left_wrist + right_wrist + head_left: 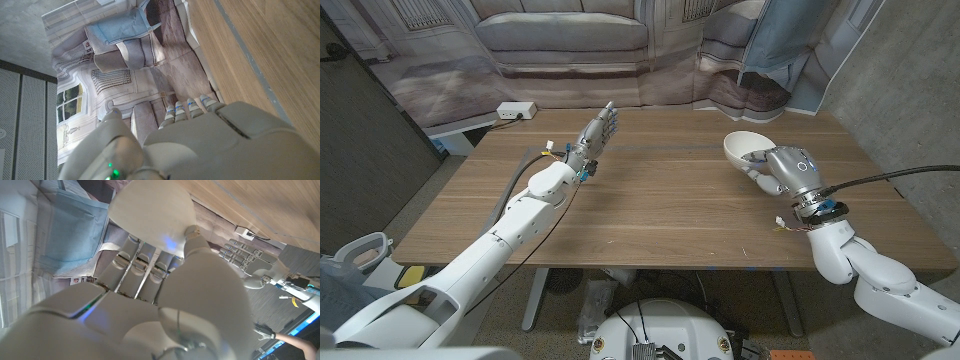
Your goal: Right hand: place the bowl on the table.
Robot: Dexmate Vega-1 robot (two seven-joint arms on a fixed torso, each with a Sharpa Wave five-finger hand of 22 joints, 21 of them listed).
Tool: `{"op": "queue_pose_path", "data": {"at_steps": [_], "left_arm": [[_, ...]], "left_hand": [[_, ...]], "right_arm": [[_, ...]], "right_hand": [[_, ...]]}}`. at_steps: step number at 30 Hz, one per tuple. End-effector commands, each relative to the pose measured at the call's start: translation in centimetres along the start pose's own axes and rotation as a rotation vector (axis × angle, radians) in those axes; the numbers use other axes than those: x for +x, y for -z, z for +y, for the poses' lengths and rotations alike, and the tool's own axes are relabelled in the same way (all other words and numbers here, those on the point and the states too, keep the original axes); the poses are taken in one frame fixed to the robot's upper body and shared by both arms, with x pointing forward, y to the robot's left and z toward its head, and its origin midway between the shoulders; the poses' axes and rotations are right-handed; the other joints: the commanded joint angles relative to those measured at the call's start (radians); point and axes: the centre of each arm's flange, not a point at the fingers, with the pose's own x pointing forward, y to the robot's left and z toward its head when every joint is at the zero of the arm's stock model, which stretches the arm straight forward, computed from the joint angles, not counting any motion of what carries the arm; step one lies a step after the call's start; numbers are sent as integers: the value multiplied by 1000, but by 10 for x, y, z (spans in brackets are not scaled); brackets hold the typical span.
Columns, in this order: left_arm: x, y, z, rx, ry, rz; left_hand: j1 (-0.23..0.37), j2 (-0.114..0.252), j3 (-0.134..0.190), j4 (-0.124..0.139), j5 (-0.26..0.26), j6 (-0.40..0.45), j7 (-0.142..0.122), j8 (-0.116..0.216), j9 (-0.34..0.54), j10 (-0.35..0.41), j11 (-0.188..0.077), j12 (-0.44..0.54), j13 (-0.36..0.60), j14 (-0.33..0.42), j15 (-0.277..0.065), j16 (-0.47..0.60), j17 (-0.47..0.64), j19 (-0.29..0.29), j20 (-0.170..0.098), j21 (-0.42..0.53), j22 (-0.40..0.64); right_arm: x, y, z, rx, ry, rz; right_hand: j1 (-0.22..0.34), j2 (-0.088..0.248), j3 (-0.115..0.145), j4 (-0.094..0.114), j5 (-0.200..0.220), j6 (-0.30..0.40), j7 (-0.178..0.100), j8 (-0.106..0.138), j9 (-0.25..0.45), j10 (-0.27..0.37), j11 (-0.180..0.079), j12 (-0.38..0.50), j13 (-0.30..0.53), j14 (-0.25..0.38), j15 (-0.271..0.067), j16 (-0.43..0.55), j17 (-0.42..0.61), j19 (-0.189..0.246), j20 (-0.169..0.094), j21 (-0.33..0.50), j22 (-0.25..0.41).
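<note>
The white bowl (747,147) is held by the right hand (782,170) over the far right part of the wooden table (670,200). It is tilted, its opening turned toward the middle of the table, and nothing shows inside it. In the head view the fingers (756,160) reach up over the bowl's near rim and the back of the hand lies just behind the bowl toward the robot. Whether the bowl's underside touches the tabletop or hangs just above it cannot be told. In the right wrist view the bowl (152,211) sits at the fingertips, its wall between the fingers (140,267) inside and the thumb (197,237) outside, so the hand grips it.

The left hand (596,134) stands over the far left-middle of the table, well apart from the bowl, fingers straight, close together and holding nothing. A white power strip (515,110) lies on the table's far left corner.
</note>
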Motion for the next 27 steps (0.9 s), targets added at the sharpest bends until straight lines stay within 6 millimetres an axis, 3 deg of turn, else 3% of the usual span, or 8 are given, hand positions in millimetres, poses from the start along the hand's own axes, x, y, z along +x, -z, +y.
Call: {"op": "queue_pose_path", "data": {"at_steps": [1,13,27], "left_arm": [[-2,0,3,1,-4,-2],[-5,2,6,-6,-15,-4],[-4,1,9,-6,-24,-2]], "left_hand": [[2,8,-6,-1,-3,-1,5,0,3,-6,5,-1,4,-6,-2,-3,2,-6,-20,-2,5],[3,8,-8,-1,-4,-1,4,0,3,-5,2,0,4,-6,-1,-3,2,-5,-22,-1,5],[5,10,-10,-1,-4,0,3,0,3,-6,3,0,4,-5,-2,-3,2,-5,-24,-1,5]], "right_arm": [[9,-12,4,6,-3,-44],[22,-23,12,30,0,-76],[30,-22,21,36,-7,-84]], "right_hand": [[105,105,-5,1,5,43,-30,7,3,9,-4,3,3,11,-61,4,2,-7,-119,9,3],[106,104,-8,2,5,44,-31,5,4,13,-4,1,2,15,-62,5,3,-8,-119,19,6],[107,104,-12,2,5,46,-31,3,5,12,-5,-2,1,20,-61,5,3,-9,-119,29,8]]}}
